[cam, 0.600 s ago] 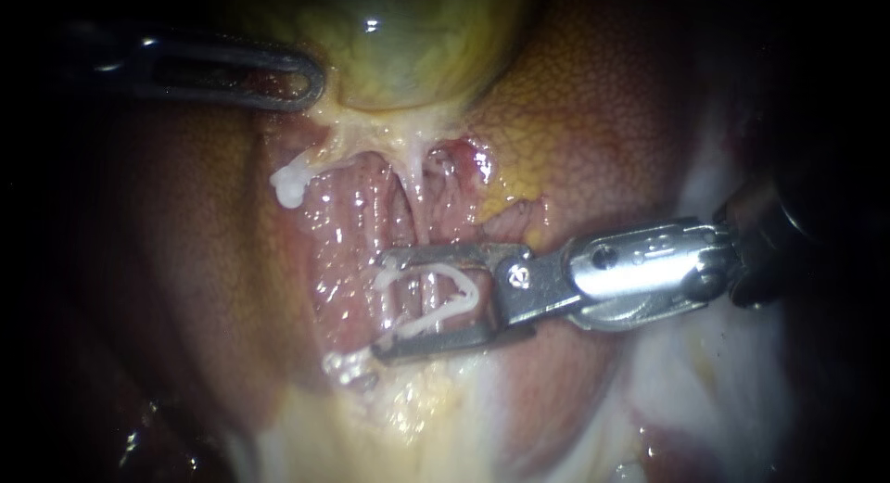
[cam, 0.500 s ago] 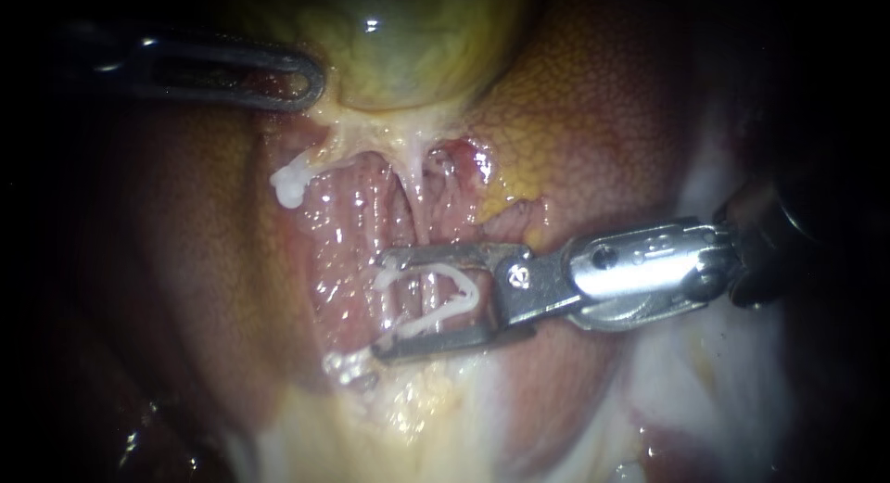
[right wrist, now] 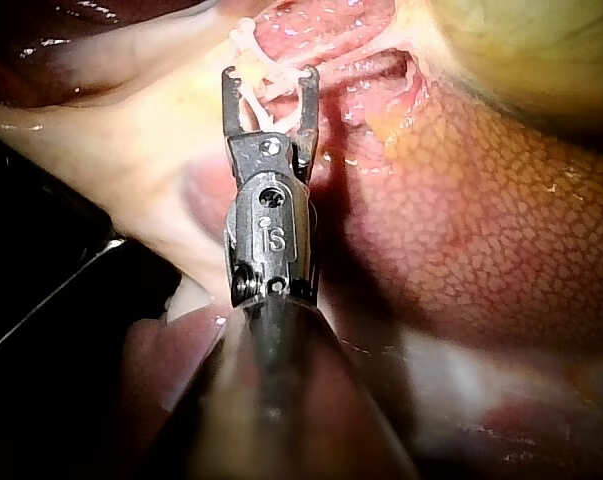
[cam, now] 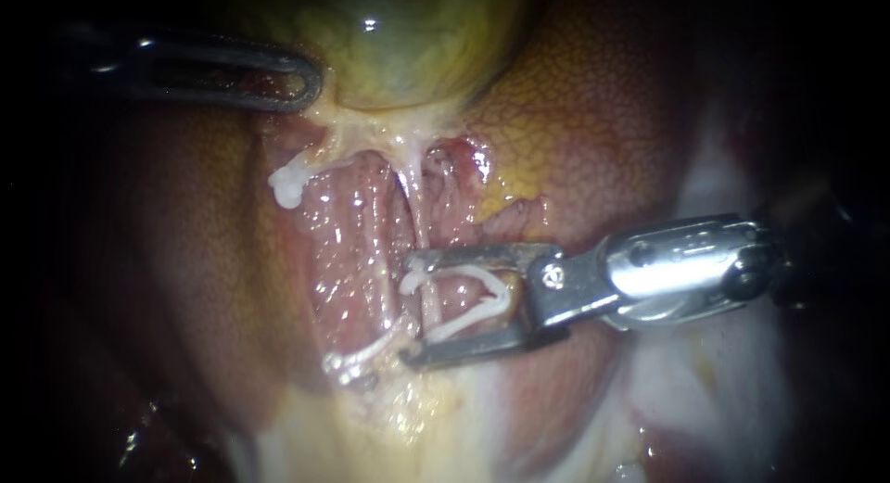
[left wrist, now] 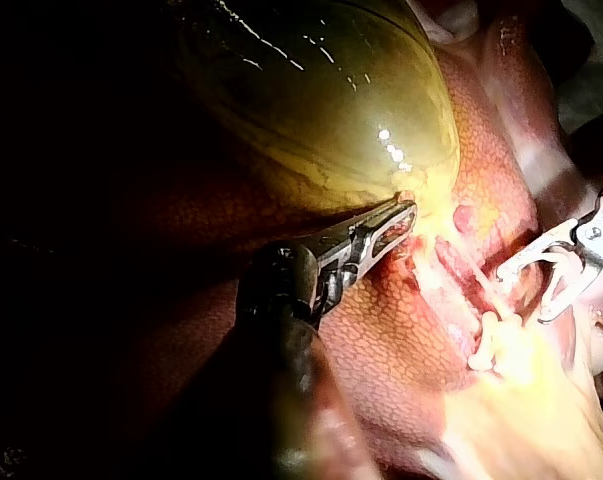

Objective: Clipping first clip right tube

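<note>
The right tube [cam: 417, 219] runs down from the gallbladder [cam: 408, 47] and passes between the wide-set jaws of my right instrument [cam: 413, 307], which carry the open clip [cam: 502, 296] astride it. I am drawing the open jaws back to the right. Next comes backing the open clip off clear of the tube.

**Two steel instruments, endoscope and wrist views.**
Left instrument [cam: 306, 80], from 9 o'clock: dull grey steel with a round-ended tip pierced by a long slot [cam: 222, 72]. Behind the tip is a dark, rounded wrist [left wrist: 281, 285] on a dark shaft [left wrist: 281, 400]. Right instrument [cam: 413, 307], from 3 o'clock: bright polished steel. Its two straight, flat jaws form a square-cornered fork. A small screw [cam: 554, 274] sits at the fork's 3 o'clock end. Beyond the screw is a rounded clevis [cam: 686, 260] with a dark pin hole [cam: 640, 256] and engraved marks, on a black shaft [right wrist: 271, 400].
</note>
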`<state>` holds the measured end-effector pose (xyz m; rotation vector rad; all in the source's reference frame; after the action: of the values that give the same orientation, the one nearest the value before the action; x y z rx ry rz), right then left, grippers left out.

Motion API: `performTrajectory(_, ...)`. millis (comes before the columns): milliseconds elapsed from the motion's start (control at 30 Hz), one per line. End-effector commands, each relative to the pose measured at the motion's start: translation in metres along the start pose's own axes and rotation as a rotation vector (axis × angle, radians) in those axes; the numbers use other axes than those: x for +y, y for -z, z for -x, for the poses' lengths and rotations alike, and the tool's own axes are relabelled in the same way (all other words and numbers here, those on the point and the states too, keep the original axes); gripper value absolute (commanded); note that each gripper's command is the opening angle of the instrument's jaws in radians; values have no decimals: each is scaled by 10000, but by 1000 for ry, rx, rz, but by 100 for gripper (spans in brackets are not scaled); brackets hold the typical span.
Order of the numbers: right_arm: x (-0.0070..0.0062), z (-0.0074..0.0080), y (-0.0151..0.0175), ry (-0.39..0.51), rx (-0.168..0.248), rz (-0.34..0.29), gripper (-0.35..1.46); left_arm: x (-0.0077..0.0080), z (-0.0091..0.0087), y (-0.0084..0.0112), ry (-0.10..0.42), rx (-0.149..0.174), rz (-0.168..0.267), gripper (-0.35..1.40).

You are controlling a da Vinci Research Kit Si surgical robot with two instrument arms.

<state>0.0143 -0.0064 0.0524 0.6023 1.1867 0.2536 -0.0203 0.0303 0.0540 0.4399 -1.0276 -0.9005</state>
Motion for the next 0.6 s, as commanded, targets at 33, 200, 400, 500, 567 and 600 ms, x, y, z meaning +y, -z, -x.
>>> performTrajectory(33,0,1,2,-3,0,-1,43,0,0,0,0,0,-1,-35)
performTrajectory(200,6,8,3,-24,0,-1,43,0,0,0,0,0,-1,-35)
performTrajectory(400,20,23,-1,-41,-1,3,43,0,0,1,0,0,-1,-35)
performTrajectory(500,27,31,-2,-50,-1,1,43,0,0,1,0,0,-1,-35)
performTrajectory(567,32,34,-3,-60,2,2,43,0,0,1,-1,0,-1,-35)
performTrajectory(600,34,36,-4,-65,5,-3,43,1,0,1,-1,0,-1,-35)
